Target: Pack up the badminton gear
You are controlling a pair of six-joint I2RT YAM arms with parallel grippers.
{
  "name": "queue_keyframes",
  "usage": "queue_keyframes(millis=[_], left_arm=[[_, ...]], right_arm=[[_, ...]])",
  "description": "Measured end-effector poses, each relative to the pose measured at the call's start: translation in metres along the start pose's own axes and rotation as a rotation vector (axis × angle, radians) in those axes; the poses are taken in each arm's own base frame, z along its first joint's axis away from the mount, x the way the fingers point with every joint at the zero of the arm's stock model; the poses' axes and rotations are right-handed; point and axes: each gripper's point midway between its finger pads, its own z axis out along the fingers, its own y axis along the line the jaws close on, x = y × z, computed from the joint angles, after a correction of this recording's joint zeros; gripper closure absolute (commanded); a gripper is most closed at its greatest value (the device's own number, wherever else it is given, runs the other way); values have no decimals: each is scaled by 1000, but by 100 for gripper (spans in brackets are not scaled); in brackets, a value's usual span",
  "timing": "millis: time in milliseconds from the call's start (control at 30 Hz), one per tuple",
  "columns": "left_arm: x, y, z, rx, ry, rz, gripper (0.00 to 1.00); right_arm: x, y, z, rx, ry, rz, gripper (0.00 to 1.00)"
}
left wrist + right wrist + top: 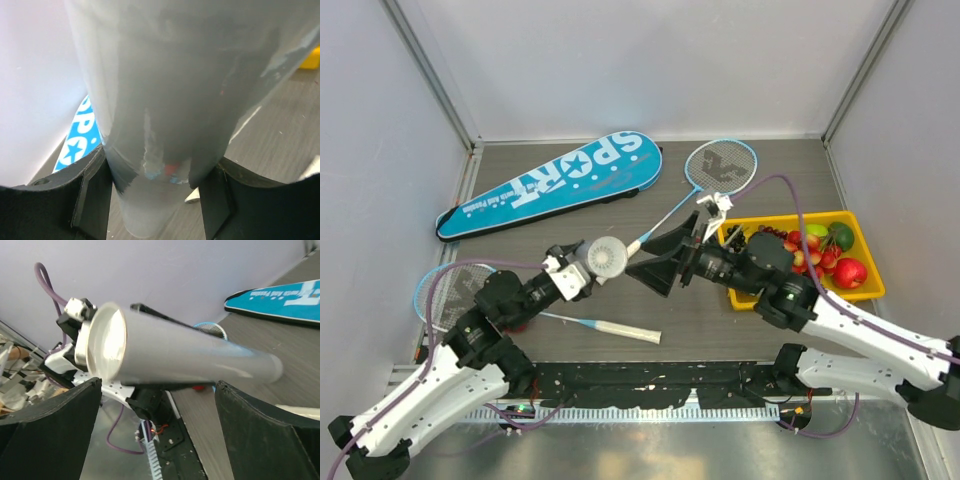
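My left gripper [582,268] is shut on the long white tube [606,259], held tilted above the table with its open mouth up; the black fingers [92,195] press both sides of the tube [165,100]. My right gripper [655,265] stands open just right of the mouth, with nothing between its wide fingers [270,435]; the tube [190,357] passes above and beyond them. The blue SPORT bag [555,180] lies at the back left. One racket [720,165] lies at the back centre. The other racket [445,290] lies at the left, its handle [620,328] near the front.
A yellow tray [865,288] of fruit sits at the right, under the right arm. A small red thing [199,388] shows on the table below the tube. White walls close the back and both sides. The black base rail [650,380] runs along the front edge.
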Motion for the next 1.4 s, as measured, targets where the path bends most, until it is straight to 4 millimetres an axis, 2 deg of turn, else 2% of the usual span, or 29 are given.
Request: queue_keyframes(millis=[200,333,433,700,767,833,1000,1067,1133,1300,1400], left_arm=[[-24,42,-12,-144,65,-6,100],[-28,68,-8,-217,175,0,100],[-10,75,2,-224,297,20,100],[72,80,29,-139,711,57,100],[80,79,34,-103,780,37,100],[72,77,45,-72,791,-17,100],[26,76,84,-53,692,-208,100],[11,69,104,-12,672,-298,100],[6,58,121,26,695,-357,100],[8,10,164,151,803,-418,100],[13,-21,191,206,845,-483,93]], right_arm=[[-25,6,-41,61,-53,-113,4],[-24,-4,-62,125,-65,-154,4],[-17,-19,-75,198,-51,-167,5],[-8,-44,-107,332,-32,-203,4],[-3,-50,-116,362,-24,-206,4],[-1,-55,-126,389,-30,-206,4],[3,-63,-143,433,-33,-202,5],[5,-64,-148,446,-31,-202,5],[5,-65,-154,455,-35,-203,5],[7,-69,-164,482,-32,-205,4],[10,-72,-169,501,-21,-205,5]])
